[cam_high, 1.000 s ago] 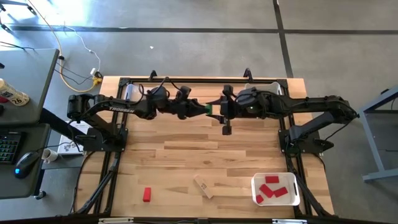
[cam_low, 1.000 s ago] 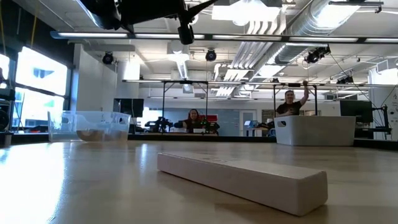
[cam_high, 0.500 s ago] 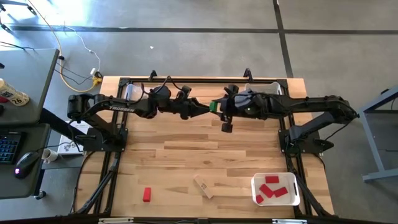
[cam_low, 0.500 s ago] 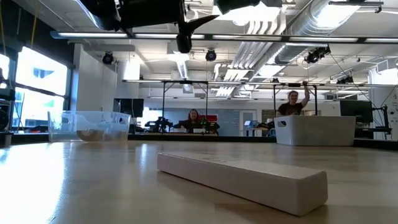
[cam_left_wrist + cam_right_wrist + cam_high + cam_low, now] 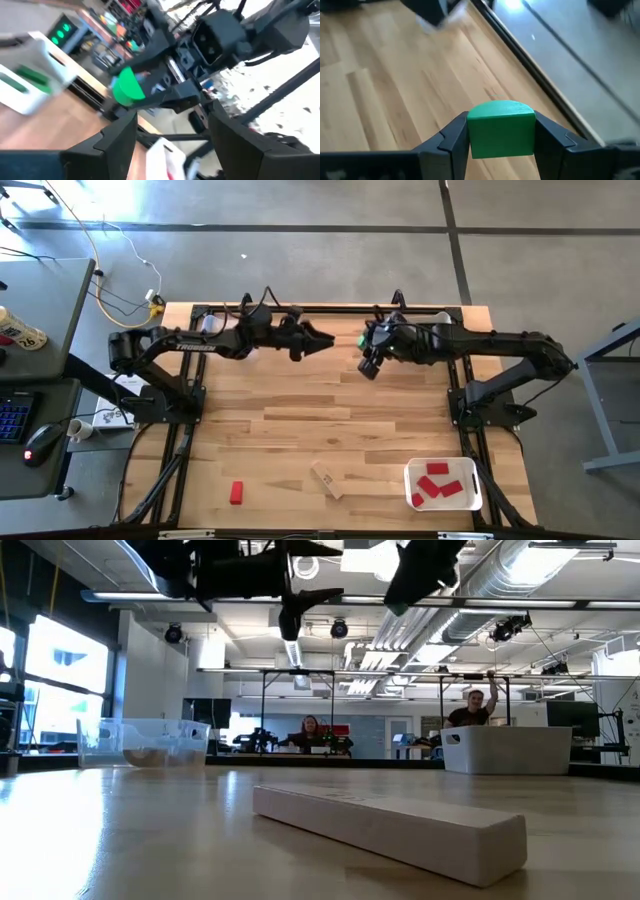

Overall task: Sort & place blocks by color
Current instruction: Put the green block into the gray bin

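Note:
Above the far middle of the table, my right gripper (image 5: 369,364) is shut on a green block (image 5: 501,131) with a rounded top; the left wrist view also shows this green block (image 5: 129,89). My left gripper (image 5: 324,340) stands open just left of it, with nothing between its fingers (image 5: 118,134). A red block (image 5: 236,492) and a tan bar (image 5: 327,479) lie flat near the front edge. The low view shows the tan bar (image 5: 390,830) up close. My right gripper pinches the green block by two opposite flat sides (image 5: 471,134) between its two fingers. The fingers slant downward toward the table. The block is lifted clear, high above the wood, its rounded face pointing away from the wrist.
A white bin (image 5: 443,483) with several red blocks stands at the front right. Another white bin (image 5: 25,82) holds green blocks at the far side. A clear bin (image 5: 143,743) stands at the far left. People show in the room behind.
My left gripper has opened, let go of the green block and shifted slightly toward the far side. My right gripper has kept the block, rolled its wrist, tipped downward and shifted toward the table's right.

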Controlling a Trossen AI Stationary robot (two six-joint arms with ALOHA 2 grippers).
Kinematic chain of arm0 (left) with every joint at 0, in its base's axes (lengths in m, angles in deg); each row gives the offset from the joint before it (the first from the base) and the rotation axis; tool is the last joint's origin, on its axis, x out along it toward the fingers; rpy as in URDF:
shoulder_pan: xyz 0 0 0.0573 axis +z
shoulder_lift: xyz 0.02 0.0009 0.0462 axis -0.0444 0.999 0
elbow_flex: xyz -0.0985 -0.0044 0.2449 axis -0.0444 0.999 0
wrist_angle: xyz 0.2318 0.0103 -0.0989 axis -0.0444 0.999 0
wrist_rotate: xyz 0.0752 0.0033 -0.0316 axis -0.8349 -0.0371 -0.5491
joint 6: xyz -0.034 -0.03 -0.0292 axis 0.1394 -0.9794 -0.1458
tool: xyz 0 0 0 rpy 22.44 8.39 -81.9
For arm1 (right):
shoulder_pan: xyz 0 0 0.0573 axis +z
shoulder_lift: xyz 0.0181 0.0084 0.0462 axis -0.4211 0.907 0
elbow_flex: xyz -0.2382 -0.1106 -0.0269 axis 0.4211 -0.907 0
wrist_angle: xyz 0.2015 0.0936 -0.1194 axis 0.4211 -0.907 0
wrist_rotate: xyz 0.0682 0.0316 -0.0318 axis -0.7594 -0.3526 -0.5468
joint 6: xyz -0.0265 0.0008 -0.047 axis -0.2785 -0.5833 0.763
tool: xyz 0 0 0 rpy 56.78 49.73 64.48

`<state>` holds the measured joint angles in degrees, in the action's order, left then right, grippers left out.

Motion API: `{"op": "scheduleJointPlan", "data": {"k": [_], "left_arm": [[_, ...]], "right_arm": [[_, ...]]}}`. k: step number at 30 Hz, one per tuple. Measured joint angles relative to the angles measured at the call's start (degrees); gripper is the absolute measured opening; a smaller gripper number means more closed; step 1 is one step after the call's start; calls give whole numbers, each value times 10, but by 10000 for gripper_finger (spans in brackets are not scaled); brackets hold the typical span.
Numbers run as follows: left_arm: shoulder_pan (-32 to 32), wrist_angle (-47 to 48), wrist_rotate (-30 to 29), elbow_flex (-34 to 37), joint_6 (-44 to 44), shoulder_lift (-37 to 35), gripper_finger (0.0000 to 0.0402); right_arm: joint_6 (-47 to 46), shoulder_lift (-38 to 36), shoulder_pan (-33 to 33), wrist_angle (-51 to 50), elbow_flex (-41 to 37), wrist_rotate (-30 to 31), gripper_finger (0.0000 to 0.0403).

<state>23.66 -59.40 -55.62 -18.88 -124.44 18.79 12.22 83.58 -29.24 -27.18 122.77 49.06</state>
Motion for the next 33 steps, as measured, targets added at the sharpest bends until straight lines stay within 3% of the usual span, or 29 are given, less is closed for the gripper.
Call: {"op": "scheduleJointPlan", "data": {"k": [7, 19, 23, 33], "left_arm": [[46, 37, 7, 0, 48, 0, 230], [94, 198, 1, 0, 176, 0, 229], [99, 259, -27, 0, 222, 0, 229], [98, 342, -87, 0, 321, -10, 229]], "right_arm": [[-126, 0, -36, -72, 0, 4, 149], [-332, 0, -100, -189, 0, 70, 149], [-373, 0, -118, -213, -11, 93, 149], [-412, 0, -178, -233, -76, 86, 149]]}}
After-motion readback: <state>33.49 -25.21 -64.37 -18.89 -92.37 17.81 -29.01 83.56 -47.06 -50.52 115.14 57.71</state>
